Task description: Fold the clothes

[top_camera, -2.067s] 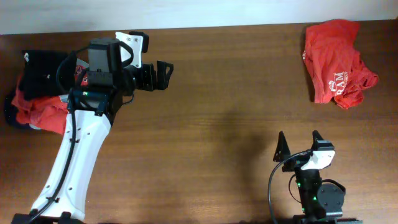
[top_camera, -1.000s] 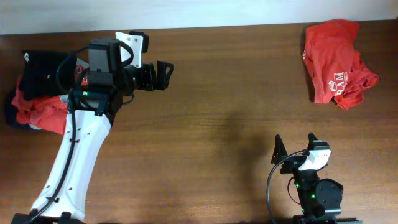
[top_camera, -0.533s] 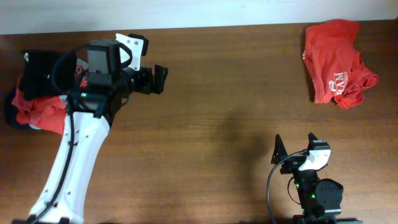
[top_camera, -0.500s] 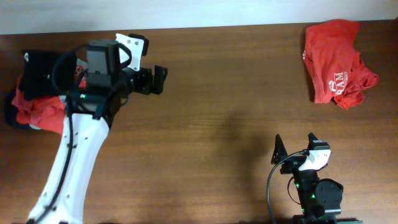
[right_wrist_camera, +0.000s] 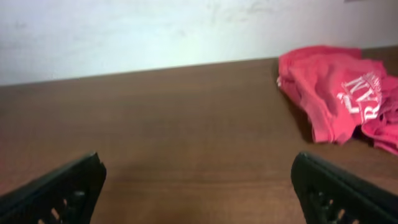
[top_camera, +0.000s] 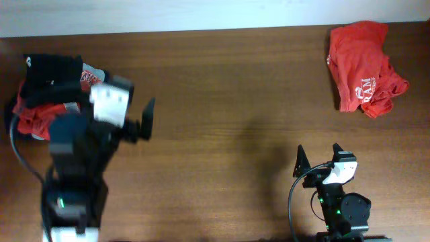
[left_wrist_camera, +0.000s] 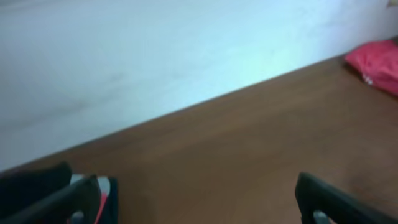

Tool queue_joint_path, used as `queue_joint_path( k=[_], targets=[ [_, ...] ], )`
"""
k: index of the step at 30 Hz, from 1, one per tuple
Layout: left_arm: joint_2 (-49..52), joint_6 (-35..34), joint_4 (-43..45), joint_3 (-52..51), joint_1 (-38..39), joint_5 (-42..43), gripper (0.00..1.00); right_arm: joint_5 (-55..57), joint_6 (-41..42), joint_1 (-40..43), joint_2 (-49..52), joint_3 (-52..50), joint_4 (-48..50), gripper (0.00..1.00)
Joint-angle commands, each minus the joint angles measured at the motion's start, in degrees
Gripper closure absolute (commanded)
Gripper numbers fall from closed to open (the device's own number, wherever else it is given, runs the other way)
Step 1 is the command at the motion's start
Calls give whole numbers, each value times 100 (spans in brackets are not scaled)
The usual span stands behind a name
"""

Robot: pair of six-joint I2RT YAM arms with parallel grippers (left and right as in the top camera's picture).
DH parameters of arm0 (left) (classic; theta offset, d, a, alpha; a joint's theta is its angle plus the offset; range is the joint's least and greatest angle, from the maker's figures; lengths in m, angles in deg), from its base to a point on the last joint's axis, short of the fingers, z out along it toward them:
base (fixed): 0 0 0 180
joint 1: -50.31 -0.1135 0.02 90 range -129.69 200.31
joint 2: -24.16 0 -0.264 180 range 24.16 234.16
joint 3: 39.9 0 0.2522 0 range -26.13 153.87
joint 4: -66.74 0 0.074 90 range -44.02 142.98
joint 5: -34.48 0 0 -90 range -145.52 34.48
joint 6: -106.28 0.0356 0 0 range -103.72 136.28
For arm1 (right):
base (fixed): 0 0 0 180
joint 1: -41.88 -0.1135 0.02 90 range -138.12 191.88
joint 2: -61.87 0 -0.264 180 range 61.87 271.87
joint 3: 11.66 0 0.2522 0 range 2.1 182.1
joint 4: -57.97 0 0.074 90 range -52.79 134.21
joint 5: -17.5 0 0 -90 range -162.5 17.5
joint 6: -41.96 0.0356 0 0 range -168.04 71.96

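A pile of clothes lies at the far left of the table, with a folded black T-shirt [top_camera: 48, 74] on top of a red one [top_camera: 35, 118]. A crumpled red T-shirt with white lettering [top_camera: 363, 66] lies at the far right; it also shows in the right wrist view [right_wrist_camera: 339, 93] and small in the left wrist view [left_wrist_camera: 376, 62]. My left gripper [top_camera: 146, 119] is open and empty, just right of the pile, and blurred. My right gripper [top_camera: 321, 156] is open and empty near the front edge; its wrist view [right_wrist_camera: 199, 186] shows only bare wood between the fingers.
The brown wooden table [top_camera: 235, 101] runs to a white wall [right_wrist_camera: 155, 31] at the back. A dark garment edge [left_wrist_camera: 37, 180] of the left pile shows beside my left finger.
My left arm has pulled back toward the front and risen, its gripper moving away from the back edge to just right of the pile. The right arm has not moved.
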Motion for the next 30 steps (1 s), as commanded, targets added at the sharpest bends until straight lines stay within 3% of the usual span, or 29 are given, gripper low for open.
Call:
queue_joint_path(
  k=[1, 9, 19, 30],
  targets=[
    [-920, -186, 527, -1115, -116, -37, 0, -92, -22, 37, -61, -26, -24, 2],
    [-2653, -765, 1978, -3364, -511, 326, 1, -92, -22, 37, -61, -26, -24, 1],
    [-4352, -1056, 1978, -4730, -669, 127, 1, -92, -22, 37, -61, -26, -24, 1],
    [-4841, -1040, 1541, -5141, -669, -374, 1, -92, -22, 35, -61, -26, -24, 1]
  ],
)
